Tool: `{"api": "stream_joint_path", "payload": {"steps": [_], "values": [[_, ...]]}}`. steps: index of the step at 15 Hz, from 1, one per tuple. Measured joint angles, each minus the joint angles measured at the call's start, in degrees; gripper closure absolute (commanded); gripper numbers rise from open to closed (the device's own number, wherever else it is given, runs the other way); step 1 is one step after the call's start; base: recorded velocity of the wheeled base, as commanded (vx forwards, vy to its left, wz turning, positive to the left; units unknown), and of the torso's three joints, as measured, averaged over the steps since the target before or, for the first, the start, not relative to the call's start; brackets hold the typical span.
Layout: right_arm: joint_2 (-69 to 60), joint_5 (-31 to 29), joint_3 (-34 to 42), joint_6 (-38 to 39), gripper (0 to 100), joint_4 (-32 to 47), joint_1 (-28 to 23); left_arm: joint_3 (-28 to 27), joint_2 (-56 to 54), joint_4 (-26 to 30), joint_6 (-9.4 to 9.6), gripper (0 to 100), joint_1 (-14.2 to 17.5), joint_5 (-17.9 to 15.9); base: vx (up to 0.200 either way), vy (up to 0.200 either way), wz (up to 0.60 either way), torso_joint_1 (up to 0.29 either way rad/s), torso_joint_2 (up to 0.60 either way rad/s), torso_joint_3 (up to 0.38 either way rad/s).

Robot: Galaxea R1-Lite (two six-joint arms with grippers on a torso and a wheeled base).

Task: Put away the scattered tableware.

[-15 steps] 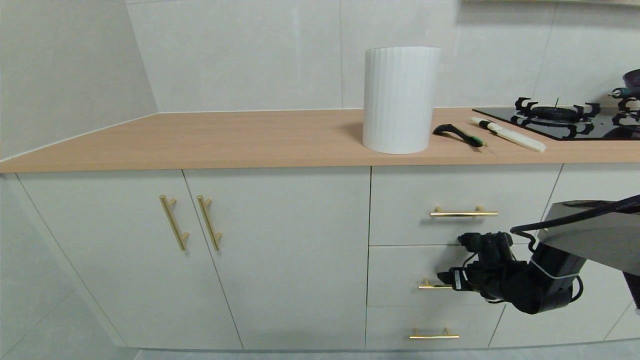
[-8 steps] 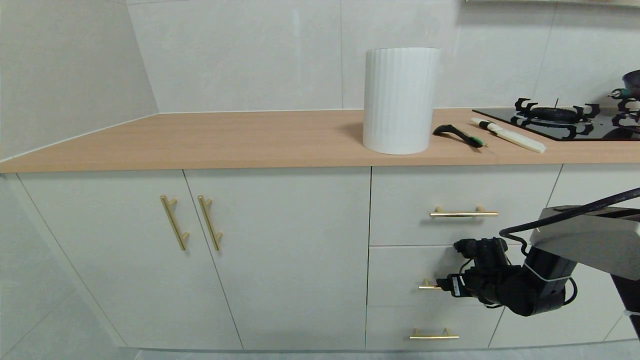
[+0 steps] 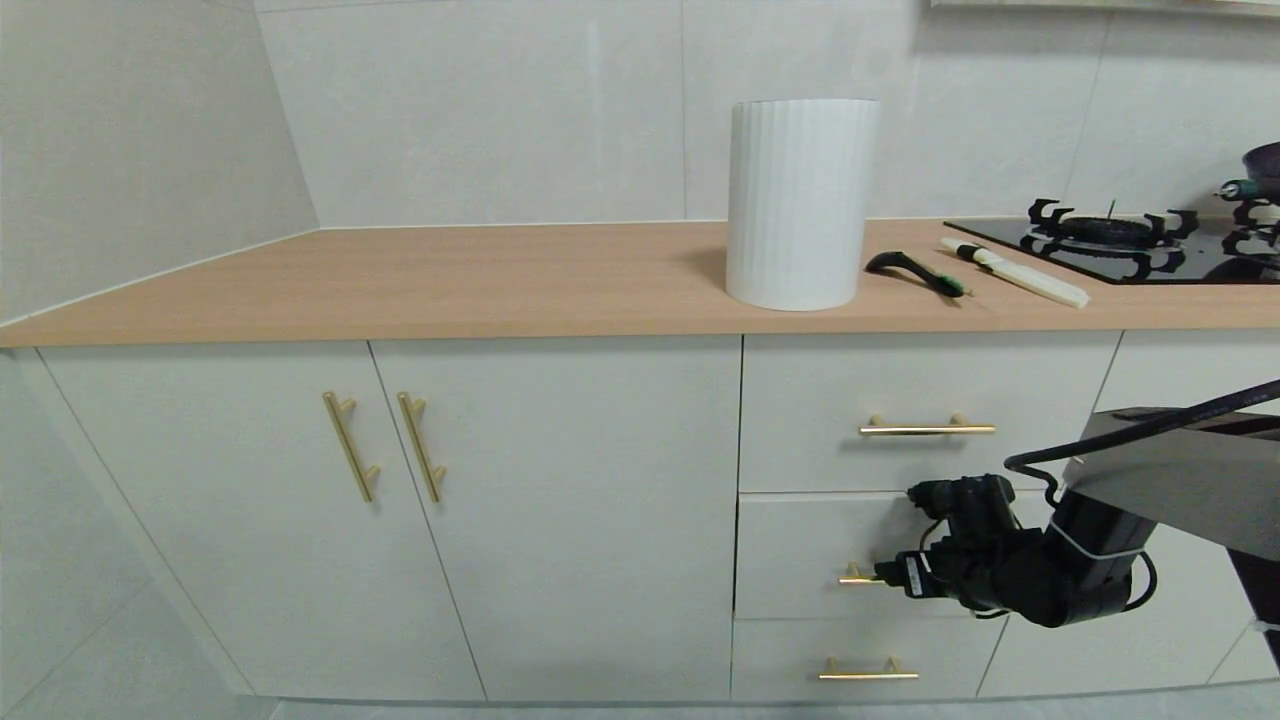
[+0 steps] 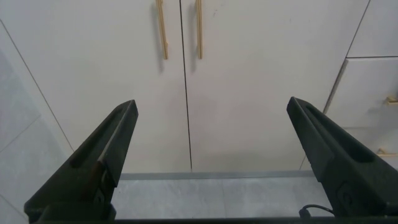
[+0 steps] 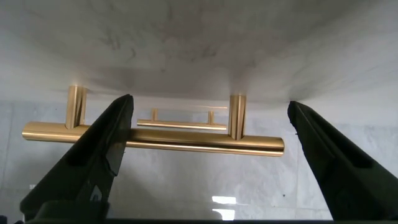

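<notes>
Drawer handle point(image 5: 186, 144), open right end effector point(image 5: 209, 102) near

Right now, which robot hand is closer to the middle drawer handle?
Right. The right gripper is just in front of the handle; the left gripper faces the cupboard doors, farther off.

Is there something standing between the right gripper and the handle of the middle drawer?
Nothing visible does. The right gripper is open, and the middle drawer handle lies directly in front of it, across the gap between its fingers, with no other object between them.
</notes>
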Motion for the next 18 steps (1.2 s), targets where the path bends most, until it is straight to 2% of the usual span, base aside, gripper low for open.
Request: {"api": "stream_joint_path", "payload": {"steps": [3, 7, 11, 14, 18], "values": [[-4.77, 0.4, 4.07, -0.6, 0, 4.22, 0.39, 0.0, 0.0, 0.0, 0.0, 0, 0.0, 0.0, 0.0, 0.0, 0.0, 0.0, 0.0, 0.0], [-20.04, 2.54, 8.66, -0.85, 0, 17.27, 1.95, 0.0, 0.0, 0.0, 0.0, 0, 0.0, 0.0, 0.0, 0.0, 0.0, 0.0, 0.0, 0.0], [-39.18, 3.3, 8.53, -0.79, 0, 31.45, 3.61, 0.0, 0.0, 0.0, 0.0, 0, 0.0, 0.0, 0.0, 0.0, 0.0, 0.0, 0.0, 0.0], [-44.78, 3.25, 7.07, -0.52, 0, 32.05, 4.46, 0.0, 0.0, 0.0, 0.0, 0, 0.0, 0.0, 0.0, 0.0, 0.0, 0.0, 0.0, 0.0], [-38.6, 2.05, 4.82, -0.5, 0, 25.51, 5.13, 0.0, 0.0, 0.0, 0.0, 0, 0.0, 0.0, 0.0, 0.0, 0.0, 0.0, 0.0, 0.0]]}}
